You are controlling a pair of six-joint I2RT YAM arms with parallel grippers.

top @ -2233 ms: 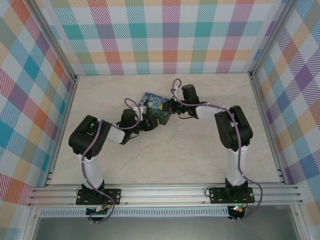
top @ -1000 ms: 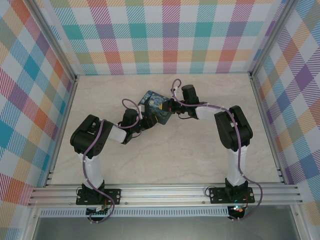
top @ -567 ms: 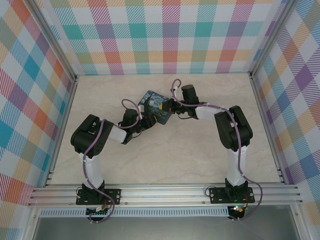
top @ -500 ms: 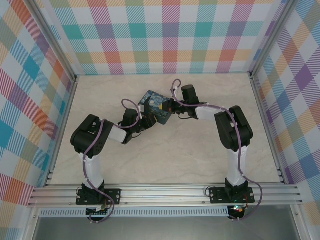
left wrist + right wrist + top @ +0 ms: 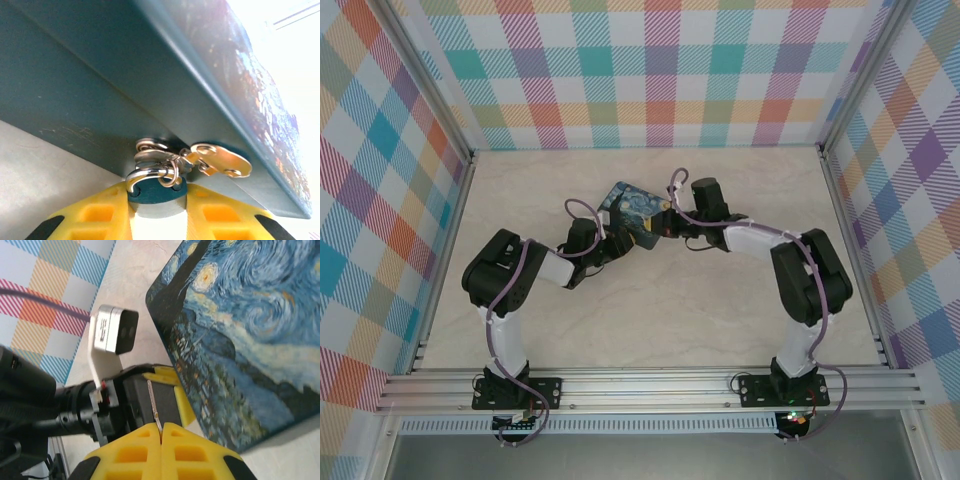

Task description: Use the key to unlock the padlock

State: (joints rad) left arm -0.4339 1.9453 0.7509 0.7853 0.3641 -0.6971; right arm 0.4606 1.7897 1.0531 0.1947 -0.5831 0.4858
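Note:
The padlock (image 5: 156, 193) has a small teal body and a thin metal shackle (image 5: 145, 175) hooked through the latch rings of the Starry Night tin (image 5: 100, 75). My left gripper (image 5: 157, 202) is shut on the padlock body, one yellow finger (image 5: 95, 217) on each side. My right gripper (image 5: 161, 429) is shut on the key (image 5: 153, 401), whose thin metal blade sticks out toward the left arm's yellow fingers (image 5: 184, 407). From above, the left gripper (image 5: 613, 240) is at the tin's near-left edge and the right gripper (image 5: 663, 224) at its right edge.
The tin (image 5: 637, 211) lies tilted mid-table, and its painted lid (image 5: 240, 340) shows in the right wrist view. A gold hasp plate (image 5: 222, 160) hangs beside the shackle. The left wrist's camera (image 5: 115, 330) is close in front of the key. Plaid walls (image 5: 650, 70) enclose the table.
The left gripper has narrowed onto the padlock body. The right arm's elbow has swung out to the right, and its gripper has shifted slightly right along the tin's edge.

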